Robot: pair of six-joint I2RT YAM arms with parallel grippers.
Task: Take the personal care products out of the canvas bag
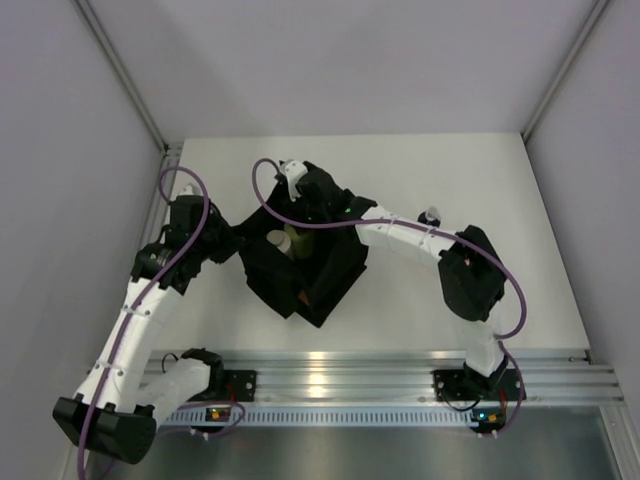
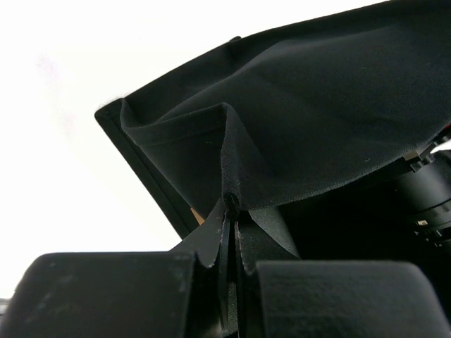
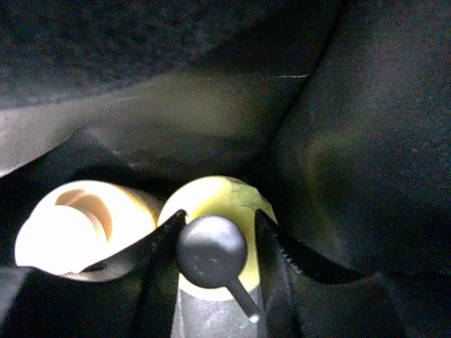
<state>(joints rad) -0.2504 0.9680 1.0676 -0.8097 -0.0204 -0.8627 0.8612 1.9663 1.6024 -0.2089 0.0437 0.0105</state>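
Overhead view: the canvas bag (image 1: 335, 275) stands on the white table (image 1: 480, 200) between my two arms, turned so that its corners point near and far, with its mouth open upward and its orange patch (image 1: 303, 297) on the near side. My left gripper (image 1: 232, 247) sits at the bag's left edge. In the left wrist view its jaws are closed on a pinched fold of the black fabric (image 2: 231, 211), and the bag's floppy side drapes away above and to the right of them. My right arm reaches in from the right and bends down over the bag's far corner, so that its wrist hides part of the opening. Right wrist view, looking down inside the bag: the right gripper (image 3: 216, 215) straddles the yellow-green bottle (image 3: 211, 193), its fingers open around the dark pump head with a gap beside it, though I cannot tell whether it is gripping the bottle at all, or how firmly. This bottle is seen end-on, its long axis running up toward the camera and the bag's mouth. The beige bottle (image 3: 77, 225) stands just to its left, touching or nearly so, top end also facing up but tilted slightly. Both appear in the overhead view as pale tops in the left part of the mouth.
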